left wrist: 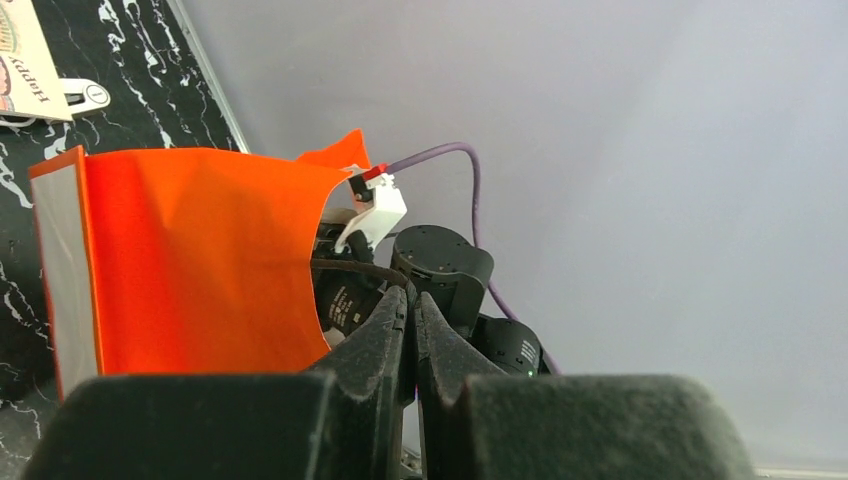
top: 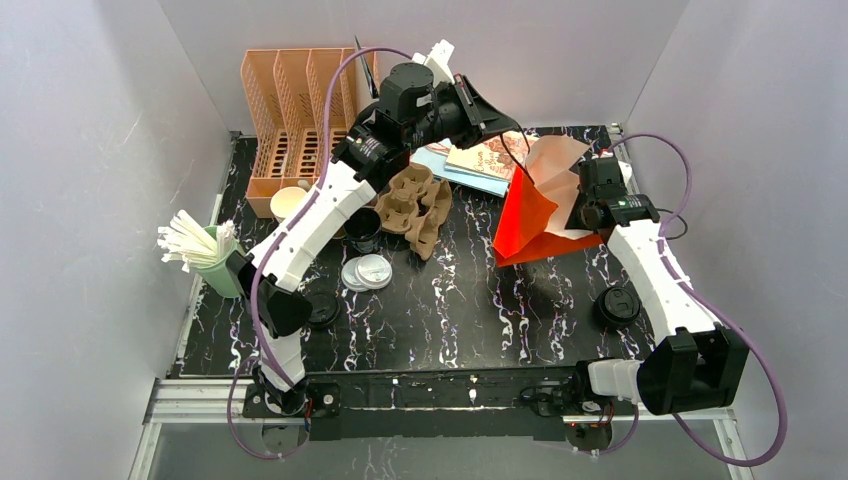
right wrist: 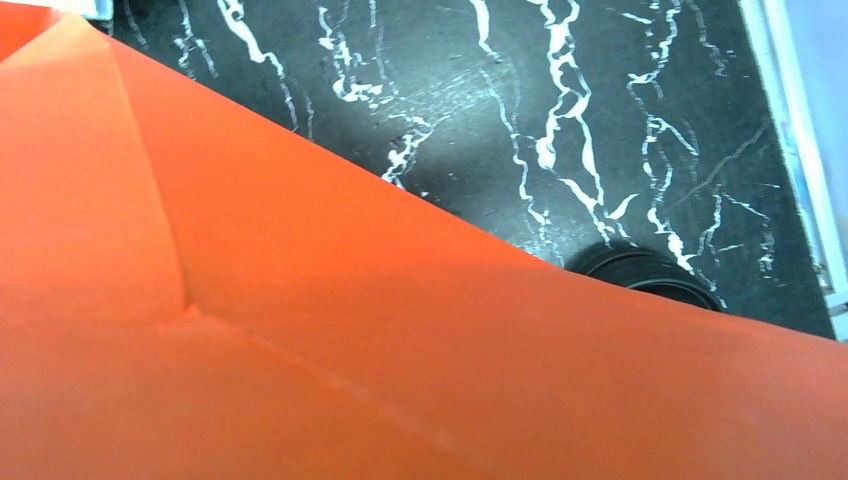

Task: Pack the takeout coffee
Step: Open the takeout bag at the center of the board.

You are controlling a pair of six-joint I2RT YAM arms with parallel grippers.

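The takeout coffee, a small kraft cup (top: 290, 203) with a white inside, stands open at the back left, beside the orange rack, with neither gripper near it. An orange paper bag (top: 527, 218) stands mouth-up at the back right. My left gripper (top: 503, 127) hangs above and left of the bag, shut on the bag's thin dark handle cord (left wrist: 352, 266), which is pinched at its tips (left wrist: 410, 300). My right gripper (top: 582, 212) is at the bag's right rim. The orange bag (right wrist: 300, 340) fills the right wrist view and hides the fingers.
A black cup (top: 363, 232) and a cardboard cup carrier (top: 420, 205) sit under the left arm. White lids (top: 367, 272) lie in front of them. Black lids (top: 617, 303) (top: 322, 310) lie right and left. A green cup of stirrers (top: 205, 255), an orange rack (top: 300, 110) and booklets (top: 470, 165) line the left and back.
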